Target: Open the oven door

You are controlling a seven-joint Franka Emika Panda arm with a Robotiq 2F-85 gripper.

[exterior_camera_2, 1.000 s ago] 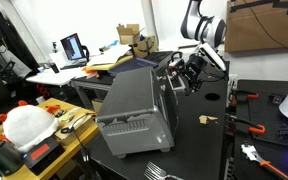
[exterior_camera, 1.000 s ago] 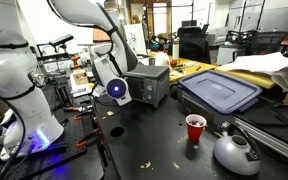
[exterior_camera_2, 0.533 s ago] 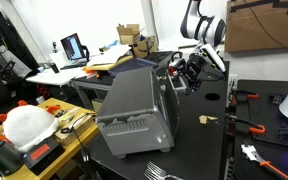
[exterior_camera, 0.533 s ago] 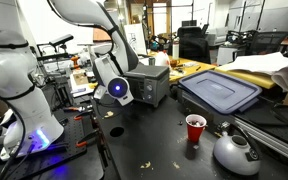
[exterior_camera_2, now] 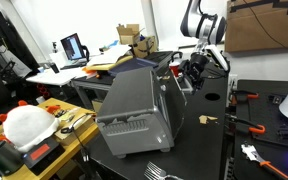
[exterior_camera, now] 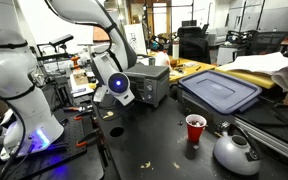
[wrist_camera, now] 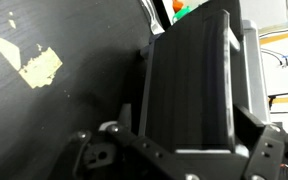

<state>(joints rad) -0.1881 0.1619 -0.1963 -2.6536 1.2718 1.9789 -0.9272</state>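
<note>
At the front of the oven (exterior_camera: 150, 84), which sits on the dark table (exterior_camera: 159, 140), the gripper (exterior_camera_2: 189, 72) hangs from a bent arm, wrist tipped toward the oven door (wrist_camera: 189, 90). Its fingers (wrist_camera: 96, 152) stand spread wide either side of the door (contact unclear).

The white arm (exterior_camera: 84, 12) bends down low, its pincer (exterior_camera_2: 188, 74) spread wide apart.
</note>
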